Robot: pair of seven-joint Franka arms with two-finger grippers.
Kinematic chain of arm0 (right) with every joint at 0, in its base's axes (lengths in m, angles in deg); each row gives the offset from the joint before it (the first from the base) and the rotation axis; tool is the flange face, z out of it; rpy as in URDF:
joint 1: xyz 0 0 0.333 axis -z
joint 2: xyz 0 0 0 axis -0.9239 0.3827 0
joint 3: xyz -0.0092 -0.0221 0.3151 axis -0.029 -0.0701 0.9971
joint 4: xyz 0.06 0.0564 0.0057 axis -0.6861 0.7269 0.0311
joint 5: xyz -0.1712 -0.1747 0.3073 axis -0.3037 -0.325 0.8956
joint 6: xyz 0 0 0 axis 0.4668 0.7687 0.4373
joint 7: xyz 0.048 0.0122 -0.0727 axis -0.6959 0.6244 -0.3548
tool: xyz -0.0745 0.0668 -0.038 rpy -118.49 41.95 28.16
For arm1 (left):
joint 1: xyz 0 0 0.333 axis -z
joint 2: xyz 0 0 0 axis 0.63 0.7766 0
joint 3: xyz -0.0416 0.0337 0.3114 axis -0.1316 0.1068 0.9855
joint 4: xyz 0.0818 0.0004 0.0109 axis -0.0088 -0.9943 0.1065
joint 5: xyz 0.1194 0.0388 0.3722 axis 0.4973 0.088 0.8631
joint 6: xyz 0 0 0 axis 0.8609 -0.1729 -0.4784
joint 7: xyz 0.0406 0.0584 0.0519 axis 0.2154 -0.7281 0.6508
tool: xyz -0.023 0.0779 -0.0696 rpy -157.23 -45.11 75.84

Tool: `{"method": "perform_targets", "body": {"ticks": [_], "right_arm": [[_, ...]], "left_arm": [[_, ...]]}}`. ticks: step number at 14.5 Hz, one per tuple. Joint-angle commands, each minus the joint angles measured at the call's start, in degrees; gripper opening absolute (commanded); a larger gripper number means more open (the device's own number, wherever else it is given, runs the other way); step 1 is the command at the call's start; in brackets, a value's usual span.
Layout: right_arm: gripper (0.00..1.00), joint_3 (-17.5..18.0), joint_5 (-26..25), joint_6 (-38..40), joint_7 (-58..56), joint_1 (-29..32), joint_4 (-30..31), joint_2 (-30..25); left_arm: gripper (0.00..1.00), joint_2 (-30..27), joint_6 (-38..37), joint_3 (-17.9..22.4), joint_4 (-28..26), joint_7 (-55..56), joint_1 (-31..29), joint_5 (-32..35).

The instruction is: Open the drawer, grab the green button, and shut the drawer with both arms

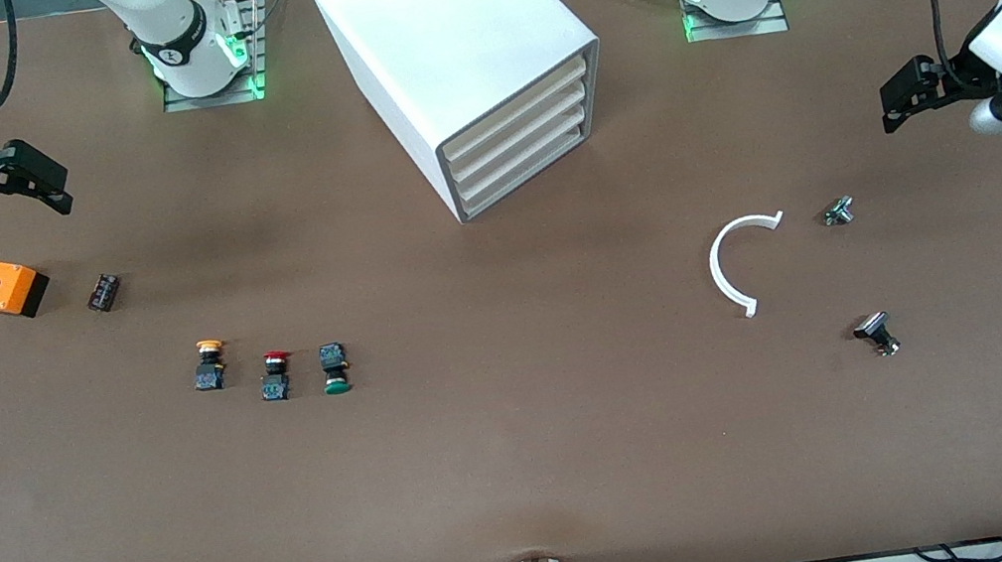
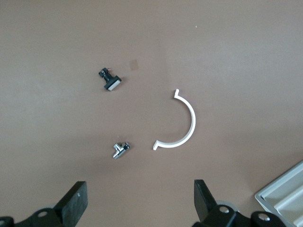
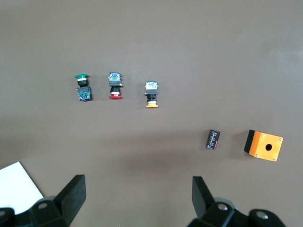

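The white drawer cabinet (image 1: 467, 65) stands at the middle of the table between the arms' bases, and its stacked drawers (image 1: 519, 142) are all shut. The green-capped button (image 1: 334, 368) (image 3: 82, 87) lies on the bare table, nearer to the front camera than the cabinet and toward the right arm's end. My right gripper (image 1: 48, 182) (image 3: 138, 194) hangs open and empty over the table at the right arm's end. Over the left arm's end, my left gripper (image 1: 895, 103) (image 2: 139, 198) is open too, with nothing between its fingers.
A red-capped button (image 1: 276, 375) and a yellow-capped button (image 1: 210, 364) lie beside the green one. An orange box (image 1: 6, 287) and a small dark part (image 1: 103, 292) sit under the right gripper. A white curved piece (image 1: 740, 263) and two small metal parts (image 1: 838, 211) (image 1: 877, 332) lie toward the left arm's end.
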State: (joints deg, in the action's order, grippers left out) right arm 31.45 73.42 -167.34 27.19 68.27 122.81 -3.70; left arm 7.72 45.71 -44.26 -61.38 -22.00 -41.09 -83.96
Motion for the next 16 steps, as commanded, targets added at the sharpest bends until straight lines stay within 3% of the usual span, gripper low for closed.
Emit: {"method": "perform_targets", "body": {"ticks": [1,6,10,16], "right_arm": [[0.99,0.8,1.4,-0.9,-0.3,1.1,1.1,-1.2],[0.99,-0.1,3.8,-1.9,-0.3,0.6,1.2,-1.1],[0.99,-2.7,3.9,-1.6,-0.5,-1.4,1.2,-1.1],[0.99,-2.7,3.4,-0.4,-3.0,-1.3,0.2,-0.4]], "left_arm": [[0.99,-3.3,0.9,1.9,-4.2,-0.3,1.6,2.8],[0.99,1.2,-5.5,1.8,3.5,-0.6,0.5,3.7],[0.99,1.5,-5.9,1.3,4.9,-0.5,0.7,3.1],[0.99,1.7,-6.0,1.1,5.4,-0.2,1.1,3.1]]}}
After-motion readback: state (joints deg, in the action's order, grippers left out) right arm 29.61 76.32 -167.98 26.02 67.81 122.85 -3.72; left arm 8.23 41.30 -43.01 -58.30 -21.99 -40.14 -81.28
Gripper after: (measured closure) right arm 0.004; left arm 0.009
